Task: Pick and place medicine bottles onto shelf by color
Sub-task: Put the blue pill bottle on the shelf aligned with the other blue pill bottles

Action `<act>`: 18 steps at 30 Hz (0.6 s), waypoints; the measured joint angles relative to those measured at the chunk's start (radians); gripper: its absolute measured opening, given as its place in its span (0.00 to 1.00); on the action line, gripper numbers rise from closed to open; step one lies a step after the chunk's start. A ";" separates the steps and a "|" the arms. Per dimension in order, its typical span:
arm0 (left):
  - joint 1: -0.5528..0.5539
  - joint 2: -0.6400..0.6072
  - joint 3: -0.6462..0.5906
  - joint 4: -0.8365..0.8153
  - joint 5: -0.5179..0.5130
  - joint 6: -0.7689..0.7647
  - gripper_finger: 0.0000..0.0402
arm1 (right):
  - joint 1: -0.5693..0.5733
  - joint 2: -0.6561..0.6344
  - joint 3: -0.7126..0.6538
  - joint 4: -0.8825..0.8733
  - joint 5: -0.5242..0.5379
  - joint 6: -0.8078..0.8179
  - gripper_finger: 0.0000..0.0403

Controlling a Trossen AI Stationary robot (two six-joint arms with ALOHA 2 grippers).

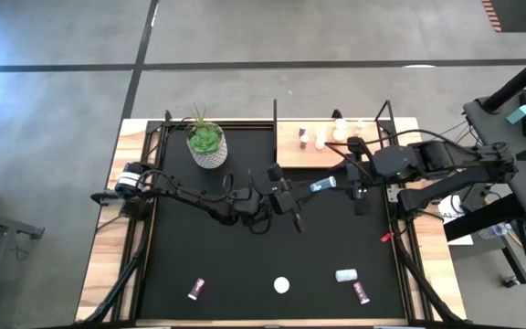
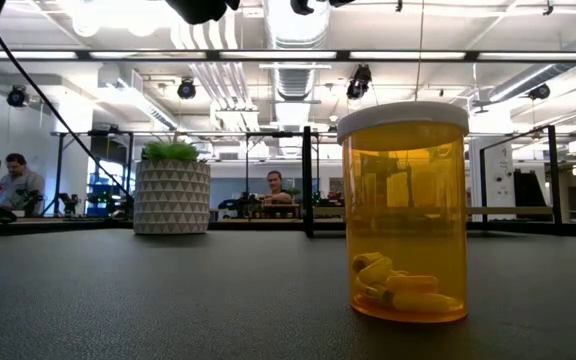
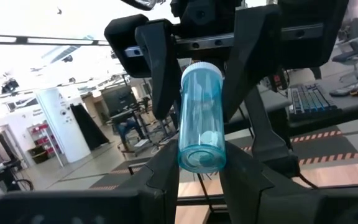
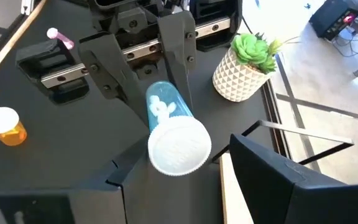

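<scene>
A blue bottle with a white cap (image 1: 322,185) hangs above the middle of the black mat, between my two grippers. My left gripper (image 3: 202,171) is shut on its base end. My right gripper (image 4: 185,180) is open. Its fingers (image 3: 160,68) stand on either side of the cap end (image 4: 179,147), and a gap shows beside one finger. The wooden shelf (image 1: 290,135) at the far right carries several small bottles (image 1: 320,139). An orange bottle (image 2: 405,210) stands upright on the mat near the front edge. My left gripper pinches the blue bottle's base end (image 3: 202,155) between its two fingers. The fingers come level from the table's left side and lie along the bottle. The bottle sticks out past the fingertips toward the right arm, cap end (image 3: 202,67) away, roughly level and clear of the mat.
A white pot with a green plant (image 1: 206,144) stands at the mat's far left. A pink bottle (image 1: 196,290), a white one (image 1: 346,275) and a magenta one (image 1: 362,293) lie on the mat near the front edge. Black posts (image 1: 274,114) stand at the shelf's ends.
</scene>
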 joint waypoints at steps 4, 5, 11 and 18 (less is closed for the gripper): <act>0.000 0.000 -0.002 0.000 0.003 0.000 0.19 | 0.000 0.002 0.002 0.001 0.000 -0.001 0.50; 0.000 0.000 -0.002 0.000 0.003 0.000 0.19 | 0.000 0.001 0.002 0.001 0.000 -0.002 0.49; 0.000 0.000 -0.003 0.000 -0.003 -0.001 0.19 | 0.000 -0.014 0.002 0.000 -0.001 0.000 0.44; 0.000 0.000 -0.003 0.000 -0.010 -0.002 0.19 | 0.000 -0.029 0.003 0.000 -0.004 0.000 0.37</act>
